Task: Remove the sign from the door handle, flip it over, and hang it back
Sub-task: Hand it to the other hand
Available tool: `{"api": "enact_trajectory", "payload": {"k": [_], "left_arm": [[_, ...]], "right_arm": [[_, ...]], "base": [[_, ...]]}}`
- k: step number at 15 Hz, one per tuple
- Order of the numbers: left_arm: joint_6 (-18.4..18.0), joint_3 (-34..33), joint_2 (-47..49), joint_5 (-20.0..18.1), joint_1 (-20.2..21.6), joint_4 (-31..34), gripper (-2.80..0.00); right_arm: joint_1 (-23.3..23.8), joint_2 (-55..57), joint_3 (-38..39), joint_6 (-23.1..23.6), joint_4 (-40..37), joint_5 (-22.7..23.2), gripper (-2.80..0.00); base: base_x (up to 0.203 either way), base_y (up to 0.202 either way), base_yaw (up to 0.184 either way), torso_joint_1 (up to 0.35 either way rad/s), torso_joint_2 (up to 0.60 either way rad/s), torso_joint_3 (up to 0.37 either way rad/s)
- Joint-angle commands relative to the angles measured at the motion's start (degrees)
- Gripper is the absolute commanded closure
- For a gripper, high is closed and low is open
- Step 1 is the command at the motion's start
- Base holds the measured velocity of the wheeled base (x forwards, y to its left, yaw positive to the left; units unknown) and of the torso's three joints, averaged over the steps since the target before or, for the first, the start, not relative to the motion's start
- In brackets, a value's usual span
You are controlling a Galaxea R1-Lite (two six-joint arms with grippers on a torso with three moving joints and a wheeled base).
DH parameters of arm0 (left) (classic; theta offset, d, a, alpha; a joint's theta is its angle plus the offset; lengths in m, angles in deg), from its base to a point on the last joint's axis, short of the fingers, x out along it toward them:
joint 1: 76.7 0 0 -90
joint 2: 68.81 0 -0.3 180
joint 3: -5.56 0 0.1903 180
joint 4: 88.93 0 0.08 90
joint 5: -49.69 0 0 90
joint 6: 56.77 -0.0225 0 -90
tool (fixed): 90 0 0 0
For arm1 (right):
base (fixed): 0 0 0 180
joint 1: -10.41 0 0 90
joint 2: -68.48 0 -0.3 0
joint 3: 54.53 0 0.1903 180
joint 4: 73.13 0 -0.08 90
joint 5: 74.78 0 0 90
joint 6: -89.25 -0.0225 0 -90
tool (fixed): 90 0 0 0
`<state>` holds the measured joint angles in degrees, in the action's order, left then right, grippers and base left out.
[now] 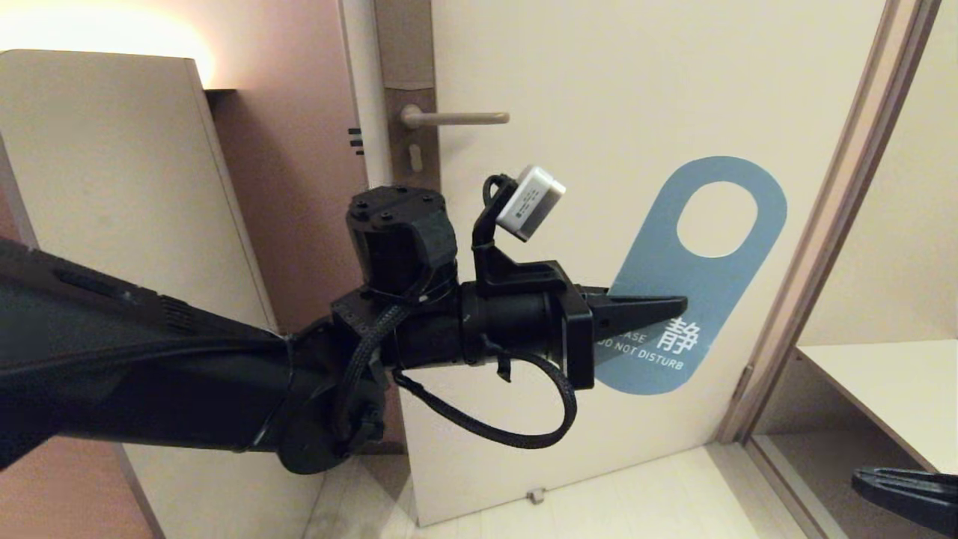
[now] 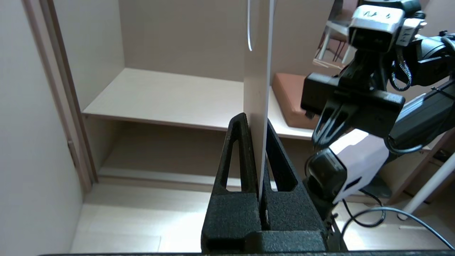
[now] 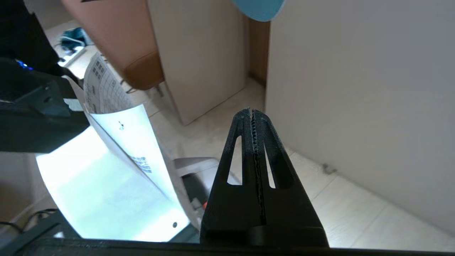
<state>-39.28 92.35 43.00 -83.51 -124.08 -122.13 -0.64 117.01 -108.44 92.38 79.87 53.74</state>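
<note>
A blue "do not disturb" sign [image 1: 696,284] with a round hole is off the door handle [image 1: 456,117], held tilted in front of the door, below and right of the handle. My left gripper [image 1: 673,305] is shut on the sign's lower part. In the left wrist view the sign [image 2: 258,71] stands edge-on between the closed fingers [image 2: 239,156]. My right gripper [image 1: 861,479] is low at the right edge, apart from the sign. In the right wrist view it [image 3: 253,112] is shut and empty, and the sign's blue tip [image 3: 259,9] shows.
The door [image 1: 599,90] fills the middle, with its frame [image 1: 823,224] at the right. A pale cabinet [image 1: 112,224] stands at the left. A shelf [image 1: 891,389] lies at the right beyond the frame. Printed paper sheets [image 3: 117,149] hang beside the right arm.
</note>
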Motion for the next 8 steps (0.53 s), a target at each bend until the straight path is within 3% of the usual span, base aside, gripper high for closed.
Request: {"api": "enact_trajectory", "payload": {"k": [1, 8], "left_arm": [[0.78, 0.45, 2.61, -0.14, -0.57, -1.99, 0.0], [4.65, 2.94, 4.2, 0.22, -0.96, -3.46, 0.0]], "right_arm": [[-0.41, 3.84, -0.63, -1.06, 0.12, 0.18, 0.0], [-0.38, 8.09, -2.34, -2.24, 0.35, -0.15, 0.0]], "base": [[0.0, 0.0, 0.0, 0.0, 0.0, 0.0], [0.0, 0.0, 0.0, 0.0, 0.0, 0.0]]}}
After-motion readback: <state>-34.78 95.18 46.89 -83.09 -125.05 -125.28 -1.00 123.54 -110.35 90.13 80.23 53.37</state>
